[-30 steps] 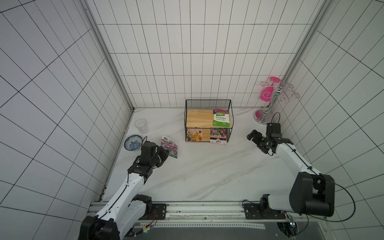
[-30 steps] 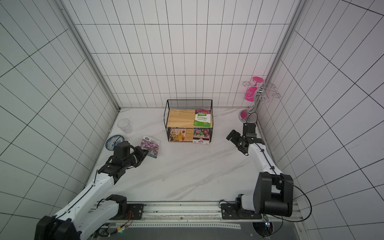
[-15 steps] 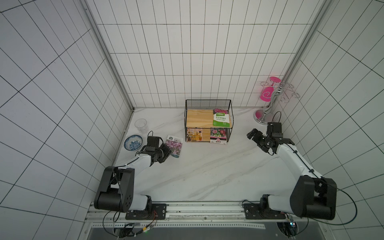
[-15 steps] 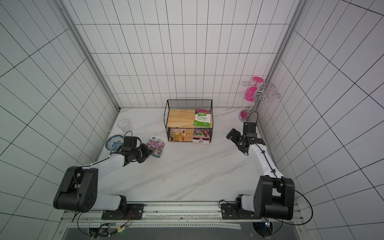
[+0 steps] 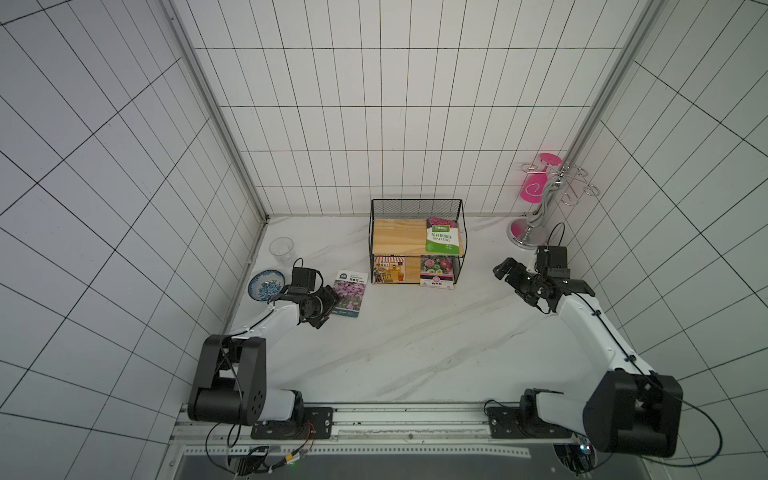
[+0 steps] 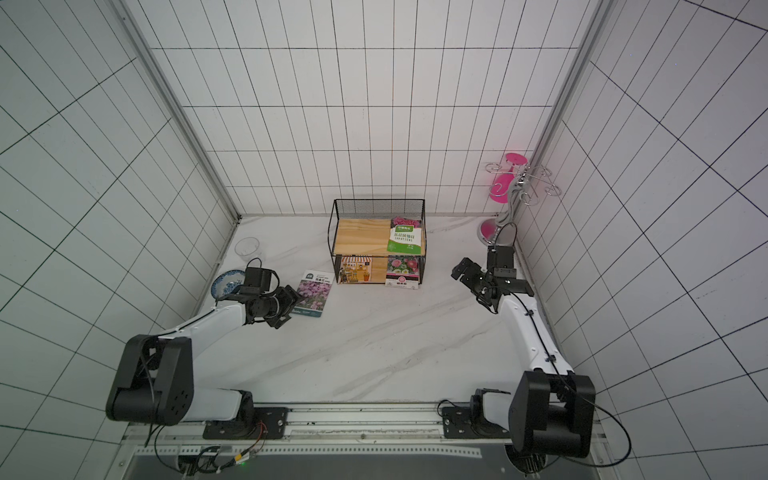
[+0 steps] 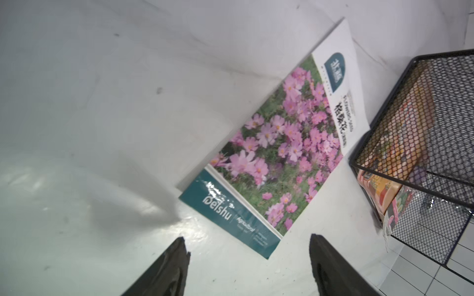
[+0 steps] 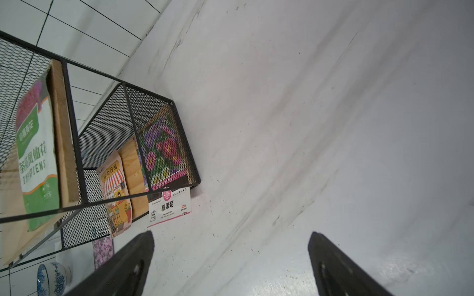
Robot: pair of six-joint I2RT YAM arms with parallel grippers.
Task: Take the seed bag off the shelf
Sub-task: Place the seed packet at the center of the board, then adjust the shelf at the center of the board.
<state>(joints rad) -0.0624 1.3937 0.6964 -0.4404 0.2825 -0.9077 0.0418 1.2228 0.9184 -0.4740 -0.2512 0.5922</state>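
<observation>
A seed bag (image 5: pixel 350 293) (image 6: pixel 314 293) (image 7: pixel 282 143) with pink flowers and a teal band lies flat on the white table, just left of the shelf (image 5: pixel 397 237) (image 6: pixel 361 237) (image 7: pixel 436 102) (image 8: pixel 102 123). My left gripper (image 5: pixel 327 305) (image 6: pixel 289 307) (image 7: pixel 247 241) is open just left of the bag's teal end, and nothing is between its fingers. On the shelf, a green bag (image 5: pixel 444 241) rests on the top board. An orange bag (image 5: pixel 388 270) and a pink-flower bag (image 5: pixel 436 270) sit on the lower board. My right gripper (image 5: pixel 515 282) (image 6: pixel 473 286) (image 8: pixel 230 238) hangs open and empty to the right of the shelf.
A blue patterned bowl (image 5: pixel 266 284) and a clear glass cup (image 5: pixel 281 249) stand by the left wall, close behind my left arm. A chrome stand with pink glasses (image 5: pixel 540 195) occupies the back right corner. Tiled walls enclose three sides.
My left arm folded down low over the table and its jaws went from shut to open, letting go of the pink-flower bag. The right arm has moved only slightly.
</observation>
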